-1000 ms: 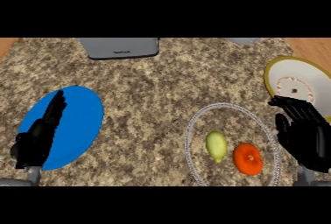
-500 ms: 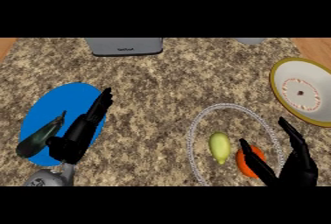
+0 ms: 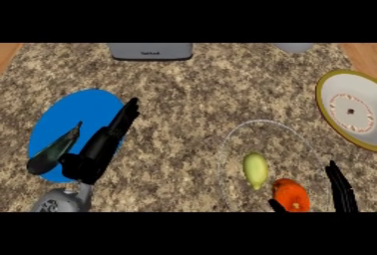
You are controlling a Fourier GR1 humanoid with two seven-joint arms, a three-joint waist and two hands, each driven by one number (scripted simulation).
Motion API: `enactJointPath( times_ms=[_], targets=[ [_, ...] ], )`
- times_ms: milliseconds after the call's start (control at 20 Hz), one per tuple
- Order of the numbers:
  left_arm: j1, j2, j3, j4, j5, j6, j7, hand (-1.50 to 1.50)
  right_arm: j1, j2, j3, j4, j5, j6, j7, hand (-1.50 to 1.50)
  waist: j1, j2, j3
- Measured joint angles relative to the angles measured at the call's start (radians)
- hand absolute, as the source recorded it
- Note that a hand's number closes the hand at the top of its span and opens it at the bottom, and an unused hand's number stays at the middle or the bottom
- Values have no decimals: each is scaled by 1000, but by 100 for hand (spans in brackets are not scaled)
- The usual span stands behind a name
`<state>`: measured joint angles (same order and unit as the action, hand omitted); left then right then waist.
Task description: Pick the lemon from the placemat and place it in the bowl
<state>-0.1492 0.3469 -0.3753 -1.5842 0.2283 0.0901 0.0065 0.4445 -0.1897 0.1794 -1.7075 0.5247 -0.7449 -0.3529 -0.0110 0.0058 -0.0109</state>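
The pale yellow lemon (image 3: pixel 255 170) lies on a see-through oval placemat with a grey rim (image 3: pixel 243 127), lower right of centre. Beside it on the same mat sits an orange-red fruit (image 3: pixel 292 195). The bowl (image 3: pixel 329 107), yellow-rimmed and white inside, stands at the right edge. Only the straight fingers (image 3: pixel 342 190) and the thumb tip of my right hand (image 3: pixel 346 200) show at the lower edge, on either side of the orange-red fruit, open and apart from the lemon. My left hand (image 3: pixel 99 149) is open, fingers straight, over the right edge of a blue oval plate (image 3: pixel 74 112).
A dark green long vegetable (image 3: pixel 53 155) lies on the blue plate by my left hand. A grey appliance (image 3: pixel 151 51) stands at the back edge, a grey object (image 3: pixel 294 47) at the back right. Speckled counter shows between the plate and the placemat.
My right hand has sunk from beside the bowl to the lower edge, now around the orange-red fruit. My left hand has shifted right across the blue plate, uncovering the green vegetable.
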Motion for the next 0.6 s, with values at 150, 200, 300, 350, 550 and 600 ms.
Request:
enactJointPath(
  times_ms=[150, 200, 300, 350, 550, 600],
  targets=[
    [-6, 6, 2, -8, 4, -10, 7, 0, 77, -44, 31, -24, 96, 85, 143, -150, 12, 5, -2],
    [-11, 5, 3, -10, 4, -9, 13, 0, 101, -56, 45, -42, 129, 116, 191, -150, 13, 6, -2],
    [-14, 4, 0, -13, 2, -13, 14, 0, 135, -74, 73, -91, 191, 187, 298, -150, 19, 7, -2],
    [-13, 6, 1, -13, 3, -16, 13, 0, 143, -79, 86, -124, 222, 224, 357, -150, 23, 7, -2],
    [-27, -5, -2, -8, 0, -17, 25, 0, 160, -75, 164, -267, 351, 391, 596, -150, 26, 6, 0],
    [-30, -7, -1, 0, 1, -20, 22, 0, 148, -67, 184, -302, 384, 439, 661, -150, 27, 6, 1]
  ],
)
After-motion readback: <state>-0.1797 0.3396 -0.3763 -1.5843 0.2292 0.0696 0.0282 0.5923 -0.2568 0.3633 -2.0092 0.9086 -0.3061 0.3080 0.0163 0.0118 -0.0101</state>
